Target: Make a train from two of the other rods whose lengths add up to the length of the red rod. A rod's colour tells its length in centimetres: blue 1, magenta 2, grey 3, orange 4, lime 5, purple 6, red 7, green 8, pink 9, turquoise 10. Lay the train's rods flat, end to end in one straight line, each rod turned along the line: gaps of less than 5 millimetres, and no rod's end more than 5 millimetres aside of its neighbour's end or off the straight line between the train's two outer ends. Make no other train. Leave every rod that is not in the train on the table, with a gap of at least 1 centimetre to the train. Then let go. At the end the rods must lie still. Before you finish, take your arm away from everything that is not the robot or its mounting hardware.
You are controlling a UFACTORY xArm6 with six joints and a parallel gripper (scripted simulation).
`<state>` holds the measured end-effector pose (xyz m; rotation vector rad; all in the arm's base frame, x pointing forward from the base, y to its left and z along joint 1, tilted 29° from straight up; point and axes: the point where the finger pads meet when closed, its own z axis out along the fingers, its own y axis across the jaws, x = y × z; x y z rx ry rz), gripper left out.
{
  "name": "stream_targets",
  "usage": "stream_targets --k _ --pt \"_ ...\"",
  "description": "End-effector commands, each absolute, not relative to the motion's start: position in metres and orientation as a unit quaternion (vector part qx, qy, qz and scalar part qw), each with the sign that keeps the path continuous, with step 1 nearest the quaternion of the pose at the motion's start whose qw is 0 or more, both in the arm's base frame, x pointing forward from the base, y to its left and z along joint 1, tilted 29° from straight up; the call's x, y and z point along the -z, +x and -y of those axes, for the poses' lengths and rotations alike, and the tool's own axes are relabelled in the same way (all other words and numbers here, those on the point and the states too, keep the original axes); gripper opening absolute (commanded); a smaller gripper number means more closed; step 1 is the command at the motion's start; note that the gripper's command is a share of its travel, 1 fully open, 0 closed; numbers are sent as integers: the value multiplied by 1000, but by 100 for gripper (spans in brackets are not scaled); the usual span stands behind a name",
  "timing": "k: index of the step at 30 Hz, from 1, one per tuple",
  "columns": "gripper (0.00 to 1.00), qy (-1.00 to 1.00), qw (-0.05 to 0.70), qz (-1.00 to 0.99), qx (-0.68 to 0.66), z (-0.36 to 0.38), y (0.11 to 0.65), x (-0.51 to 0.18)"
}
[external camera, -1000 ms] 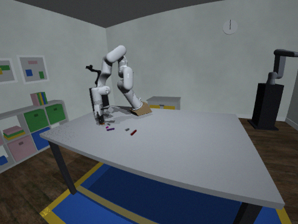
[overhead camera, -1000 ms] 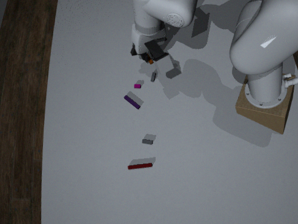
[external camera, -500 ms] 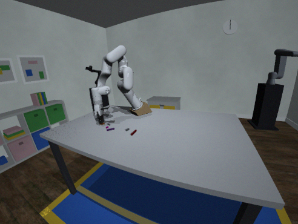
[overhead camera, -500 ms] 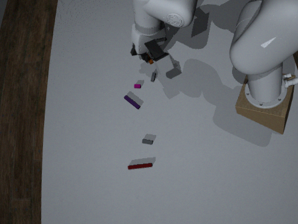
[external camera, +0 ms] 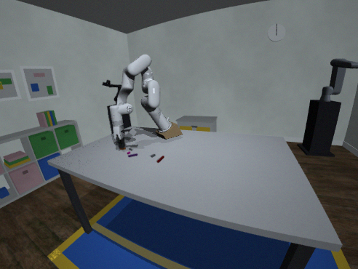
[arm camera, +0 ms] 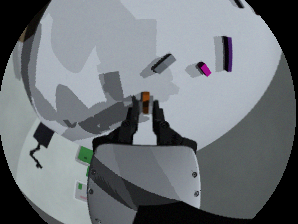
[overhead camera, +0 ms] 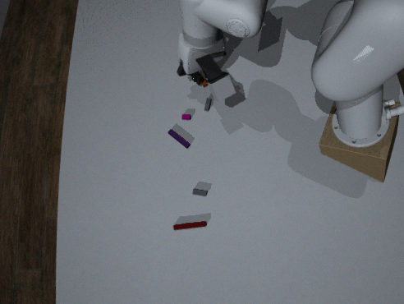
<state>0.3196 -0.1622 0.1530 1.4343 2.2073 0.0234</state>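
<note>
My gripper (overhead camera: 200,80) (external camera: 121,146) (arm camera: 145,106) points down, low over the table, its fingers partly open on either side of the orange rod (overhead camera: 204,84) (external camera: 124,148) (arm camera: 145,96). In the wrist view a narrow gap shows on each side of that rod. The fingers hide part of it. One grey rod (overhead camera: 208,104) (arm camera: 164,63) lies close by at an angle. The magenta rod (overhead camera: 186,117) (arm camera: 204,69) and purple rod (overhead camera: 179,139) (external camera: 132,155) (arm camera: 229,54) lie apart. Another grey rod (overhead camera: 199,191) (external camera: 153,155) lies nearer the red rod (overhead camera: 190,225) (external camera: 160,159). No rods touch.
The arm's wooden base block (overhead camera: 353,158) (external camera: 171,131) stands on the table (overhead camera: 267,246) (external camera: 218,174), to the right in the top view. The table's long edge runs left of the rods there. The arm's shadows fall around the gripper.
</note>
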Motion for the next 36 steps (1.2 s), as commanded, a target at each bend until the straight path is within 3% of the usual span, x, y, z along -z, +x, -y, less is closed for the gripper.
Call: stream_targets --k 1,36 --pt "24 527 253 -811 -9 163 322 -151" --pt "24 527 253 -811 -9 165 325 -144"
